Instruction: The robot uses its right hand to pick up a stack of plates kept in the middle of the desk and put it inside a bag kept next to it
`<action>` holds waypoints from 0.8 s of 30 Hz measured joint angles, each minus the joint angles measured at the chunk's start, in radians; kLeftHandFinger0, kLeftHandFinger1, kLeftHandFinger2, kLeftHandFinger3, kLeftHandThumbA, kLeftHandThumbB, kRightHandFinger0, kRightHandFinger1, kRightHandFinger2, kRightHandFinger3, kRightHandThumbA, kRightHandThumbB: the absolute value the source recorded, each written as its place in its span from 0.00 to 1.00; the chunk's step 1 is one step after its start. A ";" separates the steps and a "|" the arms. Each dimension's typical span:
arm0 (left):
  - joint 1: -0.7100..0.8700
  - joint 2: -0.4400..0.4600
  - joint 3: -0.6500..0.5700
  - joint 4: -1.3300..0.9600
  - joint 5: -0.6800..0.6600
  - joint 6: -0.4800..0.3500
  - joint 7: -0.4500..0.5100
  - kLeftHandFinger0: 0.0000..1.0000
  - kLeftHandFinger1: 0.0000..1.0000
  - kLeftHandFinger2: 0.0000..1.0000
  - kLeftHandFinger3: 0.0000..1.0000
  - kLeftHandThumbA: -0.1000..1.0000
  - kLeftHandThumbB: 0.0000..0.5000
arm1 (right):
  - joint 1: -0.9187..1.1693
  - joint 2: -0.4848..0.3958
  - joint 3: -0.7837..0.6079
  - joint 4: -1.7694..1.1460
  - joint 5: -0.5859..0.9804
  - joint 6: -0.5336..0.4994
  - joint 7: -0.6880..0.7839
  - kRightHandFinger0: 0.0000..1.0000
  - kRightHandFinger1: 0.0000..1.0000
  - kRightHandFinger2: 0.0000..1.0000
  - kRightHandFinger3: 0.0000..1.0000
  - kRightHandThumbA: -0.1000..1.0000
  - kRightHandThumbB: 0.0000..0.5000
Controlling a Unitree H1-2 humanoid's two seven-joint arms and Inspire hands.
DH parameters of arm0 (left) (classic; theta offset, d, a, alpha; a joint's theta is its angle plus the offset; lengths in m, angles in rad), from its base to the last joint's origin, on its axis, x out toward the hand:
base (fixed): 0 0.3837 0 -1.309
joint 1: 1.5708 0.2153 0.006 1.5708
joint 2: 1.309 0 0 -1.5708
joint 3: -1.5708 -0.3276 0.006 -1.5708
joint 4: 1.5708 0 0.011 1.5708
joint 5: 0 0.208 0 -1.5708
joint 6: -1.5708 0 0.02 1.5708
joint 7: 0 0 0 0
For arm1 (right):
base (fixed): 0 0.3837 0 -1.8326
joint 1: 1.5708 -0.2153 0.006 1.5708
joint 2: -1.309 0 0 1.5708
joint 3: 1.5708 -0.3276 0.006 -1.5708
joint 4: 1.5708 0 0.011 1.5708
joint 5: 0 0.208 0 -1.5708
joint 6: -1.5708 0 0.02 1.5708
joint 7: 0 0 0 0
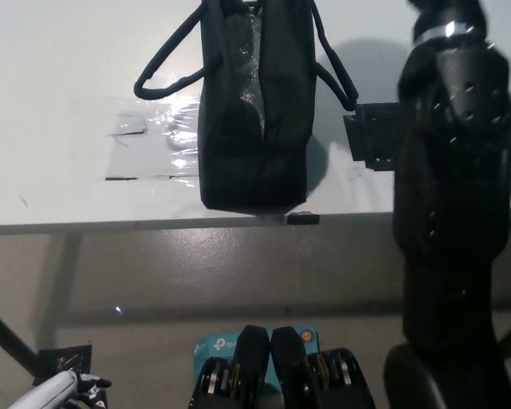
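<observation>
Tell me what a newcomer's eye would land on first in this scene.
First, the black right arm, rising large along the picture's right side and running out of the top edge, so its hand is not in view. Next, the black bag standing on the white desk near its front edge, handles looping out to both sides. Black tape shows on the desk between bag and arm, partly hidden by the arm; the white left hand rests at the lower left.
</observation>
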 measured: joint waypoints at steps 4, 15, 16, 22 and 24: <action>-0.001 -0.002 0.000 0.000 0.001 0.000 -0.002 0.77 0.77 0.89 1.00 0.37 0.00 | 0.081 -0.006 0.072 0.004 -0.025 -0.003 0.003 0.00 0.00 0.00 0.00 0.00 0.47; -0.007 -0.002 -0.006 -0.003 0.007 0.000 -0.004 0.79 0.80 0.90 1.00 0.39 0.00 | 0.224 -0.113 0.225 0.049 -0.156 -0.071 -0.001 0.00 0.00 0.00 0.00 0.00 0.52; -0.007 -0.002 -0.008 -0.003 0.008 0.000 -0.004 0.79 0.80 0.90 1.00 0.38 0.00 | 0.229 -0.115 0.229 0.054 -0.164 -0.079 -0.002 0.00 0.00 0.00 0.00 0.00 0.52; -0.016 -0.001 -0.013 -0.003 0.013 0.000 -0.009 0.79 0.79 0.89 1.00 0.38 0.00 | 0.267 -0.095 0.243 0.121 -0.190 -0.159 -0.019 0.00 0.00 0.00 0.00 0.00 0.51; -0.017 -0.001 -0.018 -0.003 0.015 0.000 -0.011 0.78 0.78 0.87 0.99 0.36 0.00 | 0.287 -0.067 0.244 0.156 -0.194 -0.189 -0.033 0.00 0.00 0.00 0.00 0.00 0.55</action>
